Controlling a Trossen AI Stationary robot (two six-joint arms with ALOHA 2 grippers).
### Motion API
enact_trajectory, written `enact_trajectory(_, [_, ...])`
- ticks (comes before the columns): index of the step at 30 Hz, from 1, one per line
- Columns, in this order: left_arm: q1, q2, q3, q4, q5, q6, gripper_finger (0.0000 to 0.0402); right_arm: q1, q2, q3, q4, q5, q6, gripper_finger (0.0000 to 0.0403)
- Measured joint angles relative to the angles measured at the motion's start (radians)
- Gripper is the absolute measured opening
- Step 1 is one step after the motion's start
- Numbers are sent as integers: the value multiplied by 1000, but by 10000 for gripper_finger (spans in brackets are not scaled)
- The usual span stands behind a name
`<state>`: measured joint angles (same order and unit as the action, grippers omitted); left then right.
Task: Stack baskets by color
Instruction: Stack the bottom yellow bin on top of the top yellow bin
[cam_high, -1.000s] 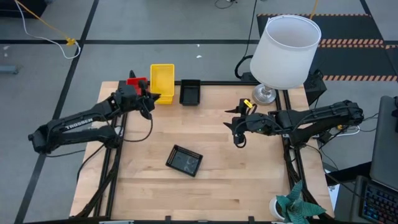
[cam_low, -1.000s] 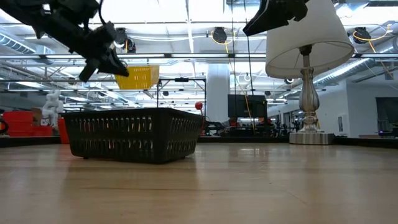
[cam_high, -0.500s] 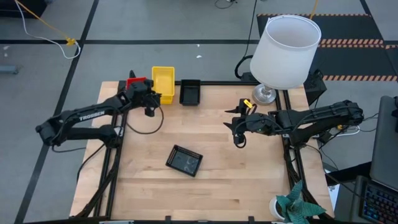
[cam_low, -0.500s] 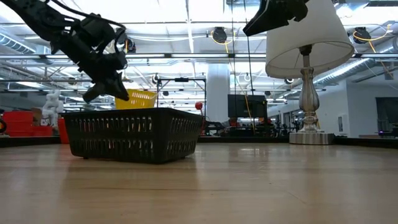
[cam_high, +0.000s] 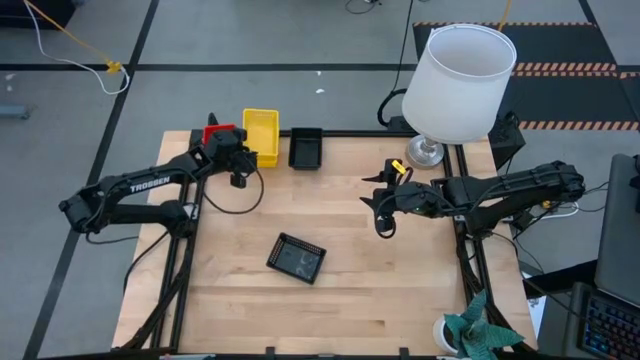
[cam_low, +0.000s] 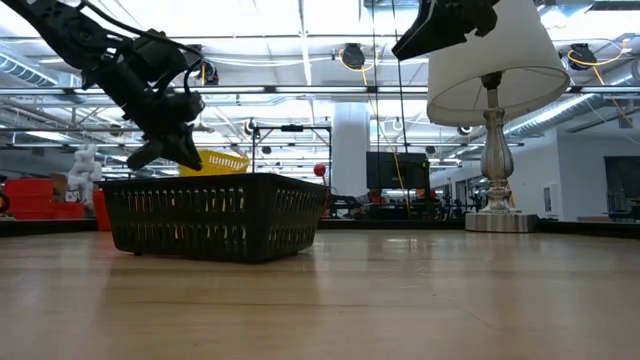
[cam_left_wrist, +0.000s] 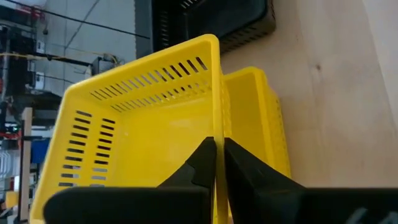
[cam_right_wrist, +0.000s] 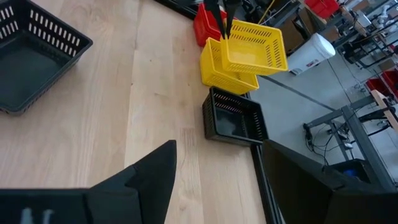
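My left gripper (cam_high: 240, 160) at the table's far left is shut on a yellow basket (cam_right_wrist: 252, 53). It holds the basket tilted just above a second yellow basket (cam_right_wrist: 219, 76) on the table. Beside them stand a red basket (cam_high: 218, 132) and a black basket (cam_high: 305, 147). Another black basket (cam_high: 297, 257) sits mid-table. My right gripper (cam_high: 381, 220) hangs open over the table's right half with nothing between its fingers. My left gripper pinches one side wall of the yellow basket at its rim (cam_left_wrist: 219, 121), one finger inside the basket and one outside. The fingers slant down from the near left. The basket hangs tilted over the lower yellow basket (cam_left_wrist: 261, 118); whether the two touch I cannot tell.
A large white lamp (cam_high: 458, 80) stands at the far right corner, close behind my right arm. A green plant (cam_high: 480, 335) sits at the near right corner. Bare wood lies around the mid-table black basket.
My left gripper has gone down and toward the table's far edge with the yellow basket, tipping further downward. The basket has sunk from well above the table to just over the second yellow basket and now hangs tilted.
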<state>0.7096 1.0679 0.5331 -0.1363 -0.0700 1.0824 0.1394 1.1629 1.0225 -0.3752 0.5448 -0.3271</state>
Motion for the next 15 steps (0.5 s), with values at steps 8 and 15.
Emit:
enact_trajectory(8, [3,0,0,-19,0,12,8,0,0,0,2,0,0,228])
enact_trajectory(15, [4,0,0,-47,6,40,34,0,0,0,3,0,1,228])
